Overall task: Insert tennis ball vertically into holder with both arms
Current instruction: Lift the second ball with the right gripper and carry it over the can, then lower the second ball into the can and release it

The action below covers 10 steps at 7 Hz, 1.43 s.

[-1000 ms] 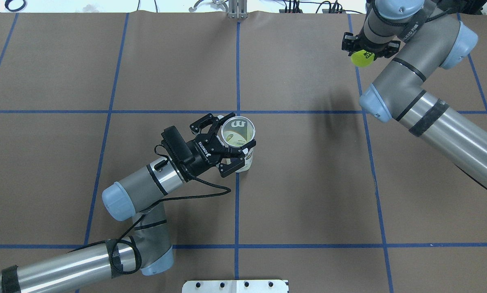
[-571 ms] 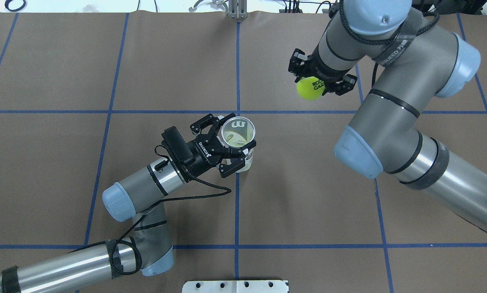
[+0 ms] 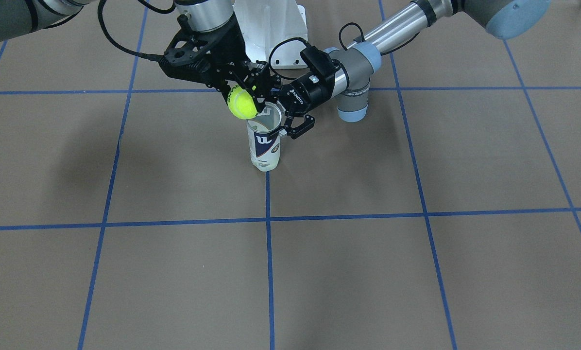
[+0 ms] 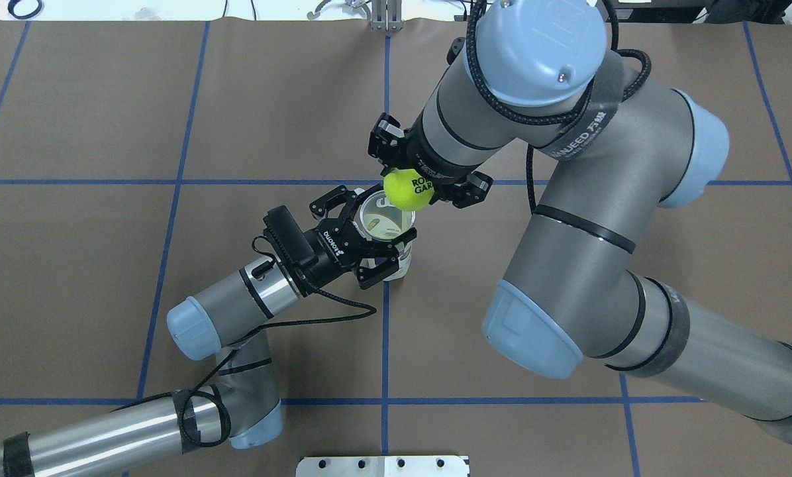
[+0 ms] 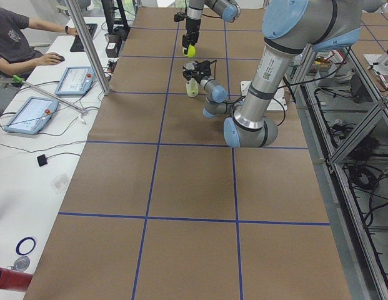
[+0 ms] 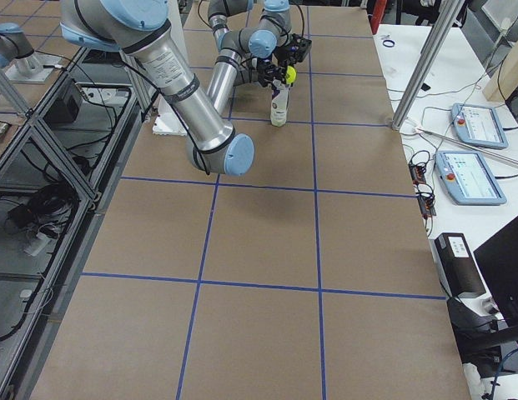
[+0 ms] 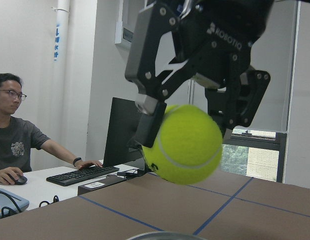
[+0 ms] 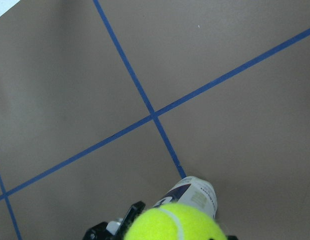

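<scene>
The holder point(image 4: 396, 265), a clear tube with a navy and white label, stands upright at the table's centre. It also shows in the front view point(image 3: 264, 146). My left gripper point(image 4: 385, 218) has its fingers around the holder just below its open rim. My right gripper point(image 4: 417, 173) is shut on a yellow-green tennis ball point(image 4: 407, 190). It holds the ball in the air, a little above the holder's mouth and over its far-right rim. In the front view the ball point(image 3: 242, 104) overlaps the rim's left side. The left wrist view shows the ball point(image 7: 187, 145) gripped between black fingers.
A white metal base point(image 3: 271, 34) stands at the robot's side of the table and shows at the near edge of the overhead view point(image 4: 383, 466). Blue tape lines cross the brown table. An operator point(image 5: 19, 37) sits at a side desk with tablets.
My right arm has swung in from the far right corner toward the centre, carrying the ball to just over the holder's mouth. My left arm and the holder have not moved.
</scene>
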Each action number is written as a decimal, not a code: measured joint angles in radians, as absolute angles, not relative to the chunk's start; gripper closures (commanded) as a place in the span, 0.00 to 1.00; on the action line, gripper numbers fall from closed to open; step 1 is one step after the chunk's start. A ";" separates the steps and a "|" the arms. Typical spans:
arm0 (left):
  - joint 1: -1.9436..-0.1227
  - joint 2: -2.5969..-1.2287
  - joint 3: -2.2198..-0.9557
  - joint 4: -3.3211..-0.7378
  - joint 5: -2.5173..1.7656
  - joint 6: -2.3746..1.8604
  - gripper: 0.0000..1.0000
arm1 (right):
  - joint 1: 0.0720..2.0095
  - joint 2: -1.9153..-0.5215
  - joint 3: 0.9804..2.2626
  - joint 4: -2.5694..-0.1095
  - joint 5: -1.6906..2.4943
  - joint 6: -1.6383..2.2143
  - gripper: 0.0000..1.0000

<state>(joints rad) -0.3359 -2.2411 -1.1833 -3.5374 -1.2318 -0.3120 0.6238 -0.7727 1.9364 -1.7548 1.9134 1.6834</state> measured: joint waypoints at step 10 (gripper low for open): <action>-0.336 -2.239 -1.188 -3.539 -1.232 -0.313 0.08 | 0.593 -0.747 1.898 -1.749 1.909 1.682 0.01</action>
<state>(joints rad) -0.3360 -2.2393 -1.1884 -3.5388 -1.2318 -0.3130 0.5931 -0.7469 1.8977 -1.7486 1.9095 1.6823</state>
